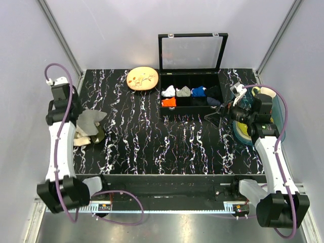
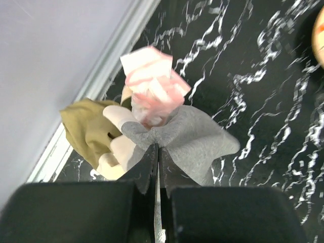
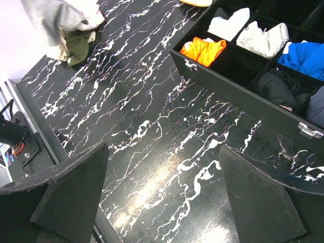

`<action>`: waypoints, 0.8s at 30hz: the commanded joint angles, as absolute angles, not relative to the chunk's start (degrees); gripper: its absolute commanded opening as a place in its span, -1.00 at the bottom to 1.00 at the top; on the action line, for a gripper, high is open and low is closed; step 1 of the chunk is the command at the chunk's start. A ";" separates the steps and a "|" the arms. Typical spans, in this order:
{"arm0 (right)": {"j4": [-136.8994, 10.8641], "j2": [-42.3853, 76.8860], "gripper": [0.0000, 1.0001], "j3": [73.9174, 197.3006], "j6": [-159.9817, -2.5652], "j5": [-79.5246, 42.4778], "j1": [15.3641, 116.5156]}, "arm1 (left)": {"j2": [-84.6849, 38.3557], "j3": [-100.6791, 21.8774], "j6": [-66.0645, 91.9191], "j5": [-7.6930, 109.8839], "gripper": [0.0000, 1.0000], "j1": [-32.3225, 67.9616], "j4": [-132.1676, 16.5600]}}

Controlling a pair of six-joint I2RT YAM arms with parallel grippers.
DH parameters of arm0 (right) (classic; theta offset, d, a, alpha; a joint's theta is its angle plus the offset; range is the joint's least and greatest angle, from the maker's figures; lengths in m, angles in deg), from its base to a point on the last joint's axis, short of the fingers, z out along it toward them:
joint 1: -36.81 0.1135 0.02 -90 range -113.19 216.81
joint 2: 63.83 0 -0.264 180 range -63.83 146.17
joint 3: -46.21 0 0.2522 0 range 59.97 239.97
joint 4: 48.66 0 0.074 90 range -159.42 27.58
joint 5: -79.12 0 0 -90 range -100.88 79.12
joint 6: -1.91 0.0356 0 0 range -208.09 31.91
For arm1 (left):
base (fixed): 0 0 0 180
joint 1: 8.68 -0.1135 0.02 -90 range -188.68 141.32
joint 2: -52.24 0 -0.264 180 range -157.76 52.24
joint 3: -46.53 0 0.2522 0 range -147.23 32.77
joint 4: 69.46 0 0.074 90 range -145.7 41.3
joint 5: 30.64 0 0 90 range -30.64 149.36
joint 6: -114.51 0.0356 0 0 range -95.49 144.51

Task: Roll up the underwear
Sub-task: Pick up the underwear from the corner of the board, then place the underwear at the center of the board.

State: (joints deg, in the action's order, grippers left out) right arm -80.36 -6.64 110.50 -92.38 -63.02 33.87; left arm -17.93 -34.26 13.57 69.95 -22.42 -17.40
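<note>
The grey underwear (image 2: 195, 139) hangs bunched from my left gripper (image 2: 157, 148), whose jaws are shut on its upper edge. In the top view the underwear (image 1: 91, 120) is lifted just above a cloth pile at the table's left edge, with the left gripper (image 1: 79, 119) beside it. It also shows far off in the right wrist view, as the underwear (image 3: 50, 17) in the top left corner. My right gripper (image 3: 163, 152) stands open over bare table, nothing between its fingers, in front of the box's right end (image 1: 215, 117).
Under the underwear lie a pink-and-white cloth (image 2: 152, 83), an olive-green cloth (image 2: 88, 126) and a cream cloth (image 2: 119, 147). A black compartment box (image 1: 190, 113) with rolled garments stands at the back with its lid (image 1: 192, 50) raised. A wooden plate (image 1: 143, 79) lies left of it. A blue-rimmed bin (image 1: 279, 121) stands at the right edge.
</note>
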 commanded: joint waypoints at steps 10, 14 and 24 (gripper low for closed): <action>-79.82 -6.52 0.99 111.04 -94.94 -66.43 33.74 | -6.38 -47.82 10.63 62.09 -1.00 -15.37 -11.60; -80.88 -6.96 1.00 110.87 -98.01 -68.96 33.74 | -5.16 -47.92 6.15 59.63 -1.00 -2.58 -9.38; -88.69 -9.86 0.99 110.95 -111.72 -74.95 33.74 | -2.07 -31.50 -16.08 54.79 -1.00 30.76 -20.79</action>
State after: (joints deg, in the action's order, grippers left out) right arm -84.92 -7.78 110.48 -103.75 -71.50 33.85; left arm -3.15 -38.30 -4.66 57.84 21.58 -12.54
